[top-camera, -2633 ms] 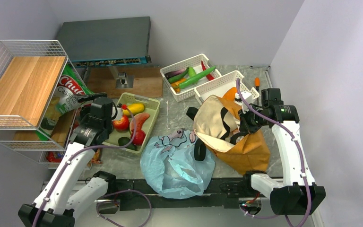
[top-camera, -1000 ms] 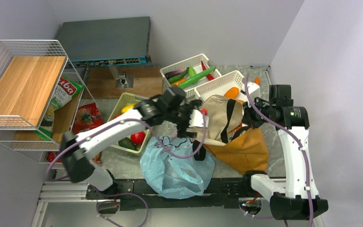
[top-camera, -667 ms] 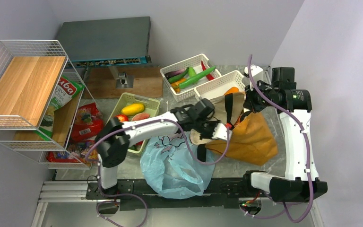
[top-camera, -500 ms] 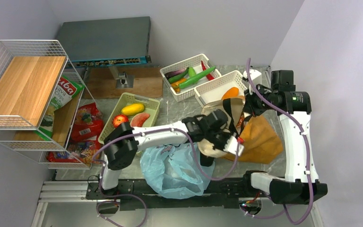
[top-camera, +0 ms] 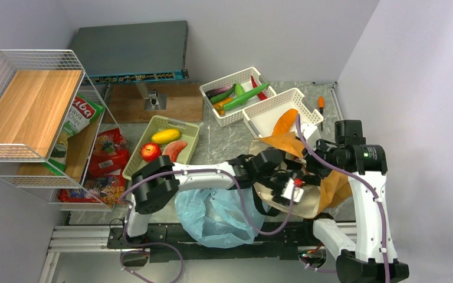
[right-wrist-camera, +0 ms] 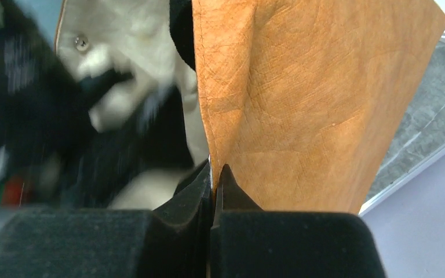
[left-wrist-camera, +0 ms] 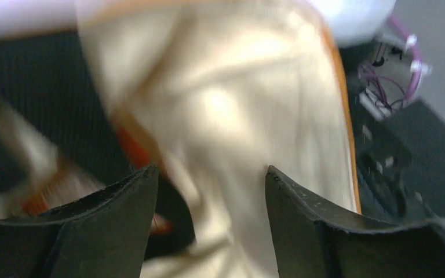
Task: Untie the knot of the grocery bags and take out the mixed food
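The mustard-brown tote [top-camera: 334, 184] lies at the front right with its cream lining [top-camera: 307, 203] turned up. My left gripper [top-camera: 289, 188] reaches into its mouth. In the left wrist view, the left gripper [left-wrist-camera: 208, 191] is open, with blurred cream lining [left-wrist-camera: 232, 116] in the gap and nothing pinched. My right gripper [top-camera: 314, 167] is shut on the tote's rim; in the right wrist view, the right gripper [right-wrist-camera: 214, 174] clamps the brown canvas [right-wrist-camera: 301, 87]. The light-blue bag [top-camera: 212, 215] slumps at the front middle. The mango [top-camera: 165, 136], apple [top-camera: 150, 151] and watermelon slice [top-camera: 176, 150] lie in the green tray [top-camera: 190, 133].
A white basket [top-camera: 271, 106] behind the tote holds an orange carrot [top-camera: 285, 121]. Another basket [top-camera: 231, 79] holds a cucumber [top-camera: 245, 98] and eggplant [top-camera: 219, 91]. A wire shelf [top-camera: 12, 106] stands at left, with a red snack pack [top-camera: 109, 154] beside it.
My left arm has swung from the green tray across the blue bag into the tote's mouth. The right gripper has kept hold of the tote rim and is now close to where it was.
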Robot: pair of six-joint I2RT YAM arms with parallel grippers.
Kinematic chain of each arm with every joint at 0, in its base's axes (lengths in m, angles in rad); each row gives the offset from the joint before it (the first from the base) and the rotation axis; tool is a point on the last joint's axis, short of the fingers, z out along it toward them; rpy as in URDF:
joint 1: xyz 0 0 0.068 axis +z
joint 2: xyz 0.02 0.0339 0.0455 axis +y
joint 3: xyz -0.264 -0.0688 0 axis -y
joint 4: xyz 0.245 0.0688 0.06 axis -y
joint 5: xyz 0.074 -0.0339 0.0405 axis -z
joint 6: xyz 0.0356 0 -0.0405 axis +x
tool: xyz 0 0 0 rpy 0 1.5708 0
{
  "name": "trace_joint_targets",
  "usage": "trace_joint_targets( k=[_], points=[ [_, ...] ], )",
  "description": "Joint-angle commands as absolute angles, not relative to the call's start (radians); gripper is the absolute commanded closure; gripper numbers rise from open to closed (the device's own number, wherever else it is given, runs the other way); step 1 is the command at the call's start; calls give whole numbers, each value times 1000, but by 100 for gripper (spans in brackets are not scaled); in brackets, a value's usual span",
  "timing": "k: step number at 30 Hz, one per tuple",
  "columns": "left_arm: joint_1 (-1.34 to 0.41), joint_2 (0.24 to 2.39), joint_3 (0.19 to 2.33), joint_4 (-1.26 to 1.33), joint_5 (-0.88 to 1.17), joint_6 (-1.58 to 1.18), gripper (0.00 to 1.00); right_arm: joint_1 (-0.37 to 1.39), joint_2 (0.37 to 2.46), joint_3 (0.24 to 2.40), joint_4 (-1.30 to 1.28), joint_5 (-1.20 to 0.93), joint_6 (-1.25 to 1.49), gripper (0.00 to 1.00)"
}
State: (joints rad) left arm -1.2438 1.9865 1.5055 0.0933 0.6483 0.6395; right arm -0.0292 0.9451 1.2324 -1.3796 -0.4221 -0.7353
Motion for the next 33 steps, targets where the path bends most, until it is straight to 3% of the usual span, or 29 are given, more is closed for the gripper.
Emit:
trace_joint_targets(
  k=[1, 6, 13, 19, 24, 33],
  points=[
    [-1146, 1849, 1255, 378, 553, 591, 29, -27, 888, 1206, -1478, -360, -846, 100],
    [-1103, 1871, 1179, 447, 467, 642, 35, -28, 902, 1221, -1469, -356, -789, 100],
    [-1092, 1914, 1261, 490, 528, 353, 47, -28, 1010, 1377, -1368, -361, -537, 100],
    [-1168, 1881, 1123, 612, 392, 534, 63, -28, 1046, 1460, -1327, -350, -420, 100],
    [-1169, 1824, 996, 761, 471, 713, 69, -28, 1011, 1460, -1306, -365, -367, 100],
    [-1230, 1923, 1224, 637, 678, 835, 75, -27, 999, 1376, -1290, -420, -309, 100]
  ],
)
